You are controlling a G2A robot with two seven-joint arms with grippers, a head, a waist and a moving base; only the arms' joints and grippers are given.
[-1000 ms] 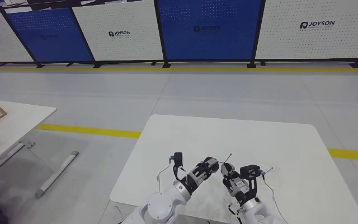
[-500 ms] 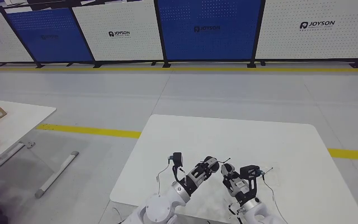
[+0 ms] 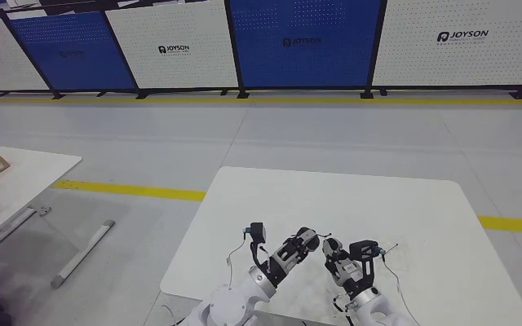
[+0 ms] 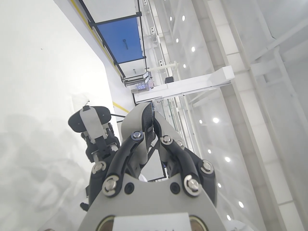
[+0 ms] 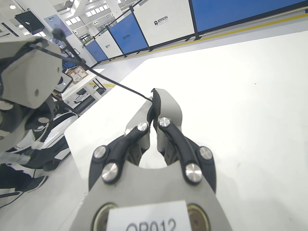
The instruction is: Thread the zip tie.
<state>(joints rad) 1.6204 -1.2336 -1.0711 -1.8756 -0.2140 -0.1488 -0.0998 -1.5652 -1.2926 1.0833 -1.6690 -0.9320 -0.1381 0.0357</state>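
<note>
Both held close together, left pincer point(image 4: 150, 112) and right pincer point(image 5: 154, 99) clamped on zip tie point(image 5: 108, 78).

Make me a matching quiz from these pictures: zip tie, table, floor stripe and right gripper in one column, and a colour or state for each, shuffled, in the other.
Column one:
1. zip tie
2. table
3. floor stripe
4. right gripper

Column two:
A. yellow
B. shut on the zip tie
C. black
D. white

Pairs: 1-C, 2-D, 3-A, 4-B.
</note>
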